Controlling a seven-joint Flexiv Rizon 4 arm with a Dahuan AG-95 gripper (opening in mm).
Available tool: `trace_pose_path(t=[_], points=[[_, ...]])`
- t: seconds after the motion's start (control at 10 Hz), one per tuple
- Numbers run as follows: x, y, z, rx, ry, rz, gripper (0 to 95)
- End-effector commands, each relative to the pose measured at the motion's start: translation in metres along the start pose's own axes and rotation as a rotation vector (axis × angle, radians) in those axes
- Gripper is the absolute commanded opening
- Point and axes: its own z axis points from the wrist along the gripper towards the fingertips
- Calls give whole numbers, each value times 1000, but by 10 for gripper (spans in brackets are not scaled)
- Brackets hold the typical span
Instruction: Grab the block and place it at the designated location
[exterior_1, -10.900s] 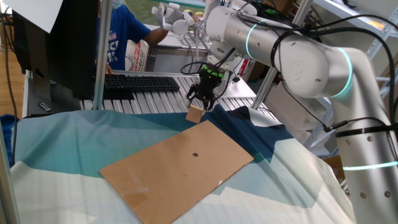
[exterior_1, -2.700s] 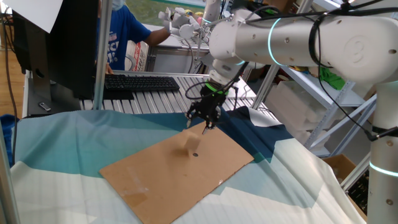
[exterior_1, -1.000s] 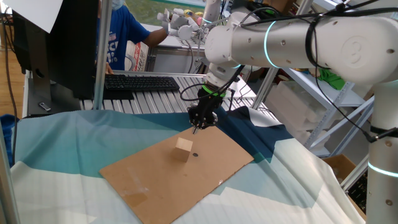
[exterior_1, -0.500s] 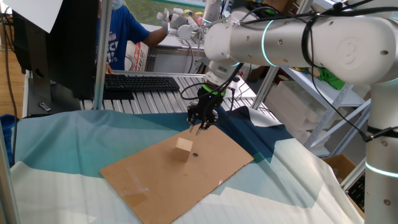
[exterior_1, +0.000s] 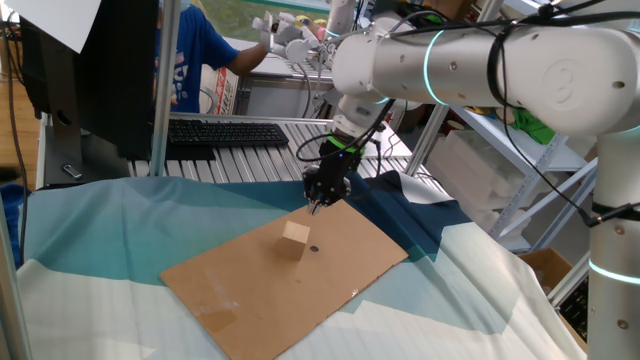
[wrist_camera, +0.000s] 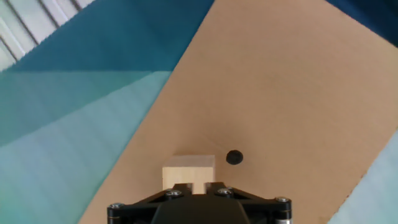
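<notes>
Above the cardboard sheet's (exterior_1: 330, 290) far edge: gripper (exterior_1: 316, 205), fingers drawn together, holding nothing. Below and apart from it: wooden block (exterior_1: 295, 238), resting on the sheet just beside a small black dot (exterior_1: 313, 248). Beneath the sheet: blue-green cloth (exterior_1: 100, 230).

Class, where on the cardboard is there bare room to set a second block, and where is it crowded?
Free: the cardboard's near half, from the block to the front edge, and the right strip between the dot and the right corner. Crowded: the far half, where the pincer hangs near block and dot, which sit close together.
</notes>
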Motion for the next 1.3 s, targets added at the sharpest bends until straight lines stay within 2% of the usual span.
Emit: trace_pose_path(t=[0.1, 0.5, 1.0, 1.3], points=[[-2, 2, 0, -3, 100, -49, 0], [-2, 3, 0, -1, 116, -57, 0], [-2, 3, 0, 0, 120, -45, 0], [-2, 3, 0, 3, 124, -7, 0]])
